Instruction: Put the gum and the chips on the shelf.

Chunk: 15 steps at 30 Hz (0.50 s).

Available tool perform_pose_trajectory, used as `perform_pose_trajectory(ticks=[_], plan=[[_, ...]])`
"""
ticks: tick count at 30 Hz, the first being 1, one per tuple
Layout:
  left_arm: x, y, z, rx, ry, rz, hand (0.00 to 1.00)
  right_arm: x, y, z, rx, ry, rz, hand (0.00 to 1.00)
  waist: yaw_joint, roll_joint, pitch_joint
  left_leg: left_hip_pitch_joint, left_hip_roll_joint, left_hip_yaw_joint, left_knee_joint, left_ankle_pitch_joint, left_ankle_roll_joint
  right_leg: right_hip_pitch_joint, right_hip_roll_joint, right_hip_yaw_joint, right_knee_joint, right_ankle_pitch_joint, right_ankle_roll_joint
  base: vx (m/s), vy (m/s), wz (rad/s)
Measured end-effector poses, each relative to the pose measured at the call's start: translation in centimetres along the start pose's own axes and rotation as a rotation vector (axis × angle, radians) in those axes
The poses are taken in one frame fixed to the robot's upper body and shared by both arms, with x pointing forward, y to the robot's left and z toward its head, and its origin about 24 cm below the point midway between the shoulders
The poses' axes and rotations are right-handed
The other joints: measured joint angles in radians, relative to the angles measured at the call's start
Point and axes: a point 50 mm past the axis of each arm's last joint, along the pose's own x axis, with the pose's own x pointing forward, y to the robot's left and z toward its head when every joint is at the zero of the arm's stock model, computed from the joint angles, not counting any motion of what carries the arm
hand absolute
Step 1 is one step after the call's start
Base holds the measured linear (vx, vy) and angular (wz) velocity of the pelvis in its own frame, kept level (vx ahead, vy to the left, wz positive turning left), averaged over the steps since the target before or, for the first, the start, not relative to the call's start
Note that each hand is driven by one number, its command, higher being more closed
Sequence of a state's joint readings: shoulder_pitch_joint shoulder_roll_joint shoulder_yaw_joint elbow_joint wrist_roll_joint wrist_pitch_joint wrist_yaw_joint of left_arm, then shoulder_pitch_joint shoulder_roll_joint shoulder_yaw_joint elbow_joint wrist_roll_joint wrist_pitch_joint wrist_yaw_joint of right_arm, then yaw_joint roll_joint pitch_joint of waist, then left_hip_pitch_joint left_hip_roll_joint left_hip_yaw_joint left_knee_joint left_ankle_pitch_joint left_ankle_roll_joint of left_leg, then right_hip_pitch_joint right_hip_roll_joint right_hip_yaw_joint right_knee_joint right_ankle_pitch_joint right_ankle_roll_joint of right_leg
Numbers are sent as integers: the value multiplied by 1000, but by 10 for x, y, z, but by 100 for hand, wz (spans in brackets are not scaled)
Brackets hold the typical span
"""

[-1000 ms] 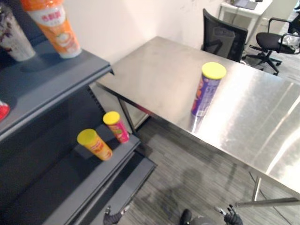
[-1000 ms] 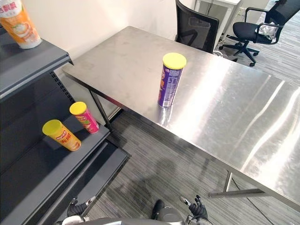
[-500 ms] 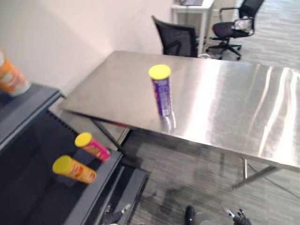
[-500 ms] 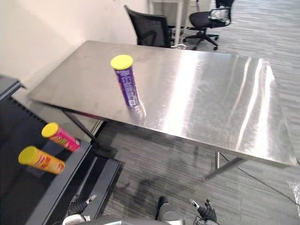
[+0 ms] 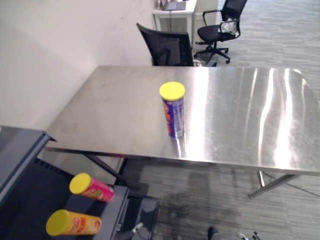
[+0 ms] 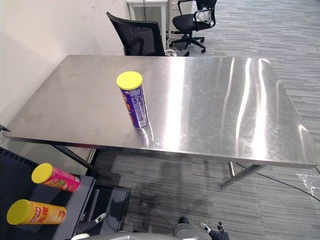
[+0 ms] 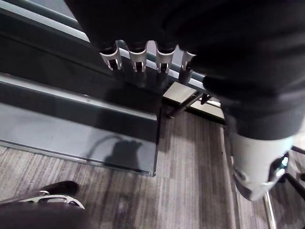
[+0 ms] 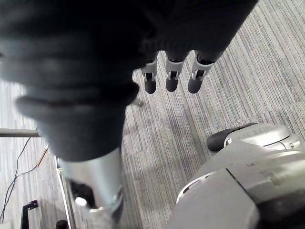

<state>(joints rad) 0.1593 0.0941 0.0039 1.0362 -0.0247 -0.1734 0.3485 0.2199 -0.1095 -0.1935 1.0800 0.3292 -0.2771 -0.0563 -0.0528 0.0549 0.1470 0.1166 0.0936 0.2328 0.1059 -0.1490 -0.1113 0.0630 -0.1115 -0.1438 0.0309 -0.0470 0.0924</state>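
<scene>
1. Currently, at far left, a pink can (image 6: 56, 178) and an orange can (image 6: 37, 214) are seen on the dark shelf (image 5: 35, 200); which one is gum cannot be told.
2. Left hand (image 7: 138, 59) is hung low near the floor, fingers slack, nothing held.
3. Chips can (image 6: 133, 102) is stood upright on the steel table (image 6: 225, 100), long axis vertical, well ahead of and above both hands; the left is judged nearer.
4. Right hand (image 8: 171, 76) is likewise slack and empty.
</scene>
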Motion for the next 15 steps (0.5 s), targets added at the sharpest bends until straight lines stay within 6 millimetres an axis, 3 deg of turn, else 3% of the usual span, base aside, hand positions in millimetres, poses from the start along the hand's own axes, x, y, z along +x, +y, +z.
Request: perform_pose_trajectory(ticks=[6,11,13,15], plan=[[0,4,-5,13,20,10,0,0,-8,4,105,-37,-103,0,1,-23,-14,8,-4,0,-18,0,0,15,5,-12,-37,6,7,36,1,-1],[1,11,-9,14,34,32,0,2,-32,17,264,-79,-283,0,2,-41,-23,6,-4,-2,-37,-3,7,14,12,-10,-77,38,9,-40,7,-4],[1,16,-9,-7,33,52,0,3,-61,45,366,-187,-390,0,2,-53,-35,-10,-7,-3,-39,-21,35,8,14,-8,-106,62,14,-96,32,-3],[1,20,-9,-2,23,64,0,3,-78,63,413,-254,-443,0,3,-60,-36,-11,-12,-1,-38,-22,36,8,8,-5,-114,70,18,-68,30,-5]])
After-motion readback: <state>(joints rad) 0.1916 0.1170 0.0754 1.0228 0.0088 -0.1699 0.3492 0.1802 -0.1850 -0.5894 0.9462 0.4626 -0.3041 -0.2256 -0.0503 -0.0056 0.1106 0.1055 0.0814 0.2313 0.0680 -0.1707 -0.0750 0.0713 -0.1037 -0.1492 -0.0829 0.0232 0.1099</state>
